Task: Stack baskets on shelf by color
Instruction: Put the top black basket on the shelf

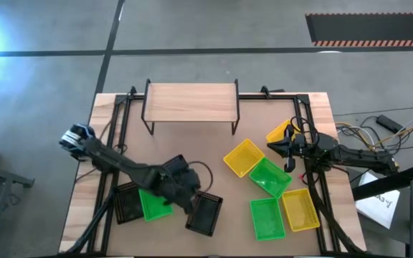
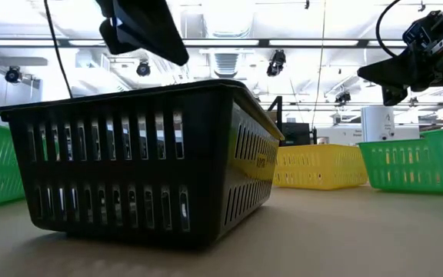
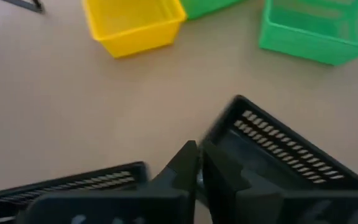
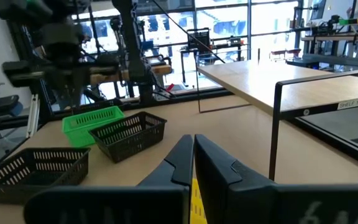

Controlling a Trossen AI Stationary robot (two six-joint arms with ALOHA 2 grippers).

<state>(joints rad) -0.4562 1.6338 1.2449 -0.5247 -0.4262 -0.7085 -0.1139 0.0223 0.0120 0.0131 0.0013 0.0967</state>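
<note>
Two pincers are showing fingers pressed together: left pincer [image 1: 192, 203] is hovering beside a black basket [image 1: 205, 213], right pincer [image 1: 272, 146] near a yellow basket [image 1: 244, 157].

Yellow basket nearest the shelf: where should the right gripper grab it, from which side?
Likely the top rim of the yellow basket, on the wall facing the right gripper, from straight above: it sits open side up, turned diagonally, and a green basket crowds its near side. Left gripper is over a black basket.
</note>
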